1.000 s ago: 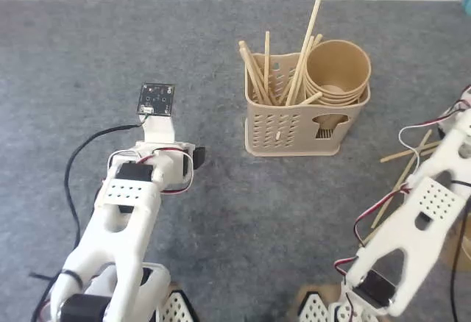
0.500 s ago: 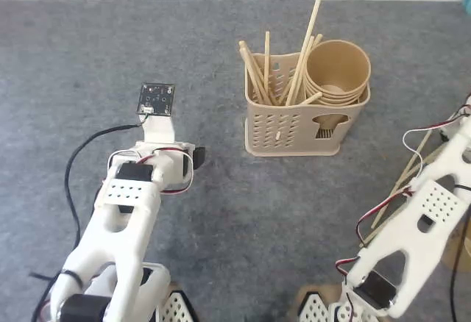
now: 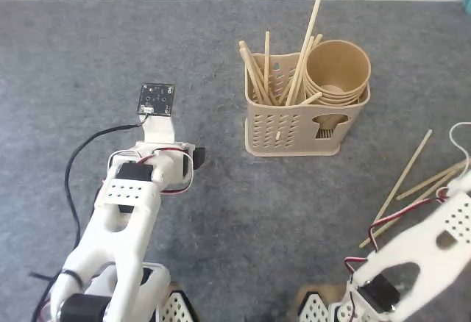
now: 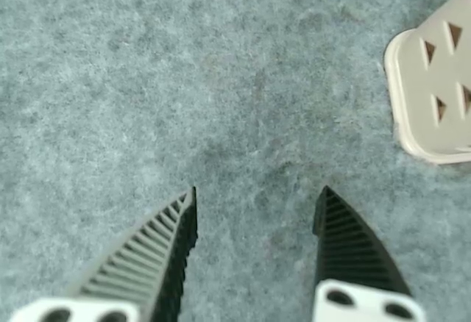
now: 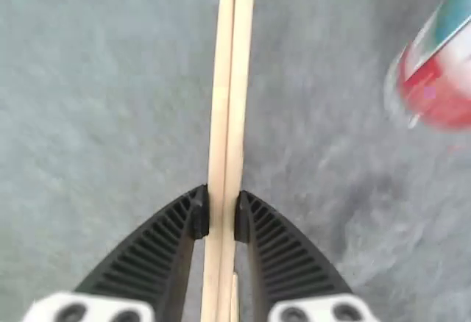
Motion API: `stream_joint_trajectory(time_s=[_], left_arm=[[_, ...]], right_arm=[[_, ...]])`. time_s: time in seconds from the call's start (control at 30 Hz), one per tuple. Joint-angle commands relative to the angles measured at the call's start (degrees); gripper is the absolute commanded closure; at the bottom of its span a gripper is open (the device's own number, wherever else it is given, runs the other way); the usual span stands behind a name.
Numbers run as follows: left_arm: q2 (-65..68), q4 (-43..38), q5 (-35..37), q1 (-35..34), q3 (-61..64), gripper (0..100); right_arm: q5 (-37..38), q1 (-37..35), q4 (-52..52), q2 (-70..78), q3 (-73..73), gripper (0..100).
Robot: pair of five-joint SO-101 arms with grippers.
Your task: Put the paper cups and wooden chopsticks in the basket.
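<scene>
The beige slotted basket [image 3: 294, 127] stands mid-table with stacked paper cups [image 3: 338, 72] and several wooden chopsticks [image 3: 276, 72] upright in it. My right gripper [image 5: 221, 204] is shut on two chopsticks [image 5: 237, 79] held side by side, which run straight out past its tips over the carpet. More chopsticks [image 3: 401, 186] lie slanted on the carpet right of the basket, beside the right arm [image 3: 434, 252]. My left gripper [image 4: 257, 197] is open over bare carpet with nothing in it, and a corner of the basket [image 4: 434, 87] shows a short way off.
Grey carpet [image 3: 110, 50] covers the whole table. A red and teal object [image 5: 434, 79] lies near the held chopsticks' far end. The left arm [image 3: 132, 212] stands left of the basket with a gap between them.
The right arm has risen with two chopsticks in its grip, and the loose chopsticks beside it have stayed about where they were. The left arm has stayed still.
</scene>
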Motion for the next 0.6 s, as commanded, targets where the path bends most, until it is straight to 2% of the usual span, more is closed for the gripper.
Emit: stream_joint_trajectory(time_s=[0.0,0.27,0.57], left_arm=[[-0.2,-1.4,0.3,0.1,-2.8,75],[-0.2,-1.4,0.3,0.1,-2.8,75],[-0.5,-1.2,0.3,-0.1,-2.8,75]], right_arm=[[0.2,0.3,1.5,-16.1,-1.3,99.1],[0.2,-6.2,1.0,-39.3,-1.3,99.1],[-3.7,-21.8,1.5,-54.2,-1.1,99.1]])
